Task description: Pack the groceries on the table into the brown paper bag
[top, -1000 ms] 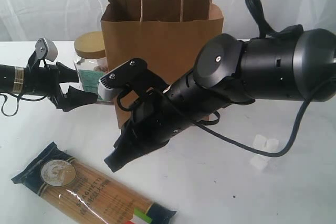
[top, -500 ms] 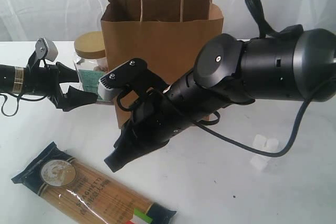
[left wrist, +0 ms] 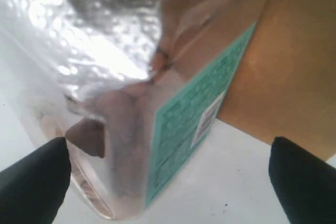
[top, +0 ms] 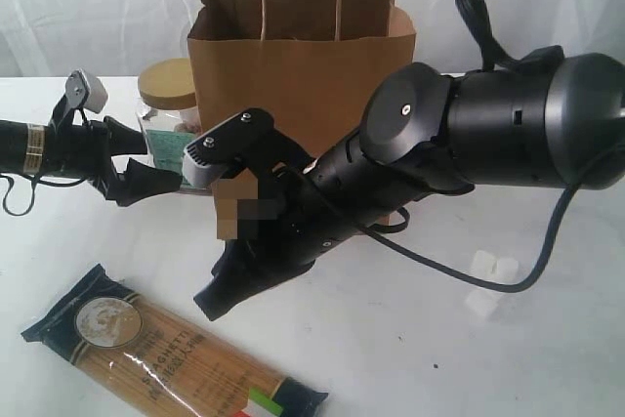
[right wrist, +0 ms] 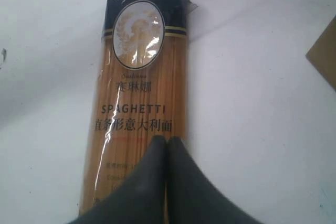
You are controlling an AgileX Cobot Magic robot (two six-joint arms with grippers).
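Note:
The brown paper bag [top: 303,65] stands upright at the back of the white table [top: 410,358]. A clear nut jar [top: 164,119] with a tan lid and a teal label stands against the bag's left side. My left gripper [top: 161,161] is open at the jar, one finger on either side of it and neither touching; the left wrist view shows the jar [left wrist: 131,103] close up with the gripper [left wrist: 169,182] spread wide. The spaghetti packet [top: 166,354] lies flat at the front left. My right gripper [top: 210,302] is shut and empty, hovering well above the packet [right wrist: 139,103], fingertips [right wrist: 167,141] pressed together.
A few flat white patches are on the table to the right of the bag. The right arm's bulky black body [top: 508,124] crosses in front of the bag's lower right. A white curtain hangs behind the table.

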